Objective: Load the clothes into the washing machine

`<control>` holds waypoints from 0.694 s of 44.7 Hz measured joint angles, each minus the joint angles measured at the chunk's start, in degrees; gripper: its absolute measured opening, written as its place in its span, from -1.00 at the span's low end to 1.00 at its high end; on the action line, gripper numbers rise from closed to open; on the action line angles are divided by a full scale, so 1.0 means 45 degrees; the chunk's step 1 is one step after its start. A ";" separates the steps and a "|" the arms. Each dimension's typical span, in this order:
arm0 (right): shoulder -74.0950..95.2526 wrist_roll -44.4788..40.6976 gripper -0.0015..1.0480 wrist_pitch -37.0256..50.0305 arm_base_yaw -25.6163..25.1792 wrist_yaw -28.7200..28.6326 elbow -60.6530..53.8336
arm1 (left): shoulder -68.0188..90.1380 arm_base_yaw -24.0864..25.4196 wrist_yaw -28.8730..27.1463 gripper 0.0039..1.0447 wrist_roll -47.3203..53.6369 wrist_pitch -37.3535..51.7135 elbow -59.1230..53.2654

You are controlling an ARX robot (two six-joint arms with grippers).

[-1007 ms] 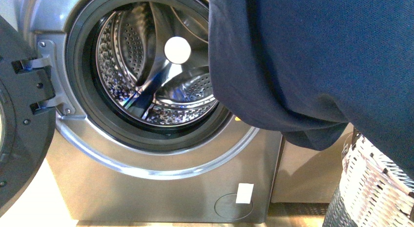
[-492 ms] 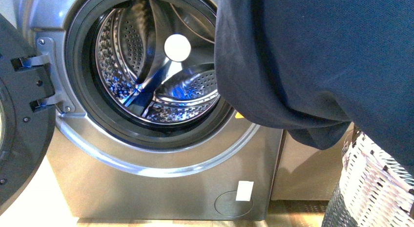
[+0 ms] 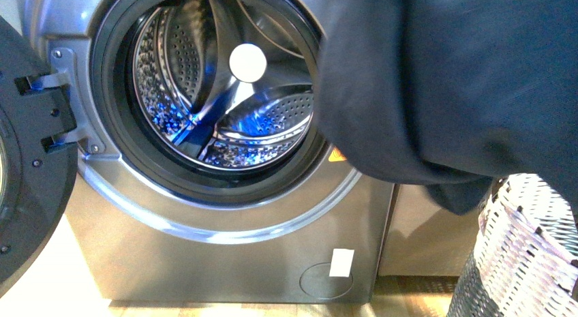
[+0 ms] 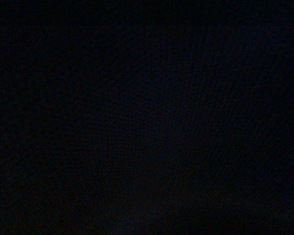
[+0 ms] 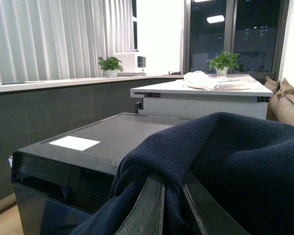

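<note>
The clothes point(image 3: 463, 85), a large dark navy garment, hang close in front of the front camera and fill its upper right, covering the right edge of the porthole. The washing machine point(image 3: 225, 255) is silver-grey; its dark round door point(image 3: 27, 194) stands open at the left and the perforated steel drum point(image 3: 204, 92) is in full view. A bit of the yellow-orange sticker point(image 3: 335, 155) peeks out below the fabric. In the right wrist view my right gripper point(image 5: 172, 196) is shut on a fold of the clothes point(image 5: 225, 161), held above the machine's flat top point(image 5: 117, 134). The left wrist view is dark. Neither gripper shows in the front view.
A woven white and dark basket point(image 3: 525, 255) stands at the lower right beside the machine. A grey-brown cabinet point(image 3: 422, 242) is behind it. The right wrist view shows a white counter point(image 5: 201, 95) with a pale cloth on it, and curtains behind.
The hanging clothes have shifted right in the front view, uncovering more of the drum opening and the sticker's edge.
</note>
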 joint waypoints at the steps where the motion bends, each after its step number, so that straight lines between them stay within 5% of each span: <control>1: 0.0000 0.0005 -0.90 0.0000 0.0000 0.0005 0.0000 | 0.0102 -0.0044 -0.0194 0.88 -0.0010 0.0073 0.0073; 15: 0.0000 0.0005 -0.90 0.0000 0.0000 0.0000 0.0000 | 0.0670 -0.0539 -0.2288 0.79 0.0136 0.0520 0.0607; 29: 0.0000 -0.0010 -0.89 0.0000 0.0000 0.0005 0.0000 | 0.0792 -0.0155 -0.3929 -0.26 0.0262 0.0126 0.0724; 31: 0.0000 0.0000 -0.76 0.0000 0.0000 0.0000 0.0000 | 0.0792 -0.0049 -0.4007 -0.40 0.0219 0.0107 0.0709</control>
